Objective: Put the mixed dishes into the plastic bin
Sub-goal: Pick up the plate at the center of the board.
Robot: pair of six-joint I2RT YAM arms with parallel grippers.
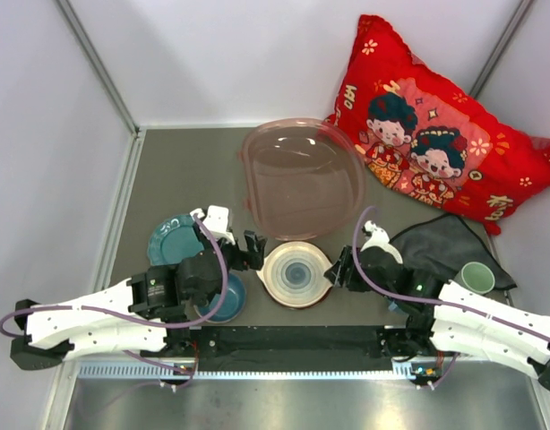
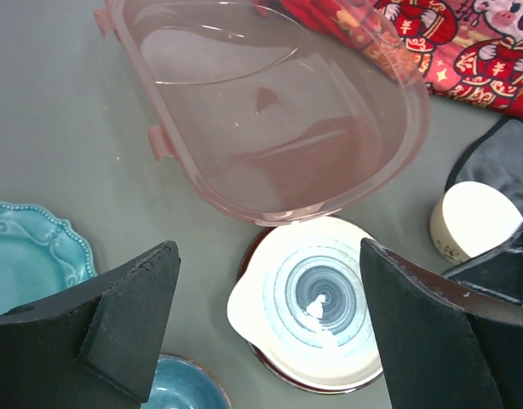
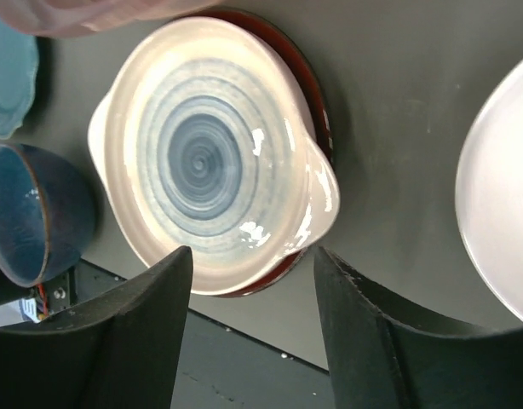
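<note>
Centrally, the handled plate [image 1: 296, 275] lies on top of a brown-rimmed dish, just in front of the plastic bin [image 1: 302, 179].
Left claw [image 2: 268, 281] hangs spread wide over the plate's left edge, holding nothing. Right claw [image 3: 251, 264] is at the plate's right handle, jaws apart, nothing pinched. Blue bowl [image 1: 226, 300] and teal plate [image 1: 172, 237] are left; green cup [image 1: 477, 278] is far right by the dark cloth [image 1: 445, 242].

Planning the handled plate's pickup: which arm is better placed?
Right, probably: the right fingers straddle the rim of the handled plate near its handle; the left fingers hang open farther off.
</note>
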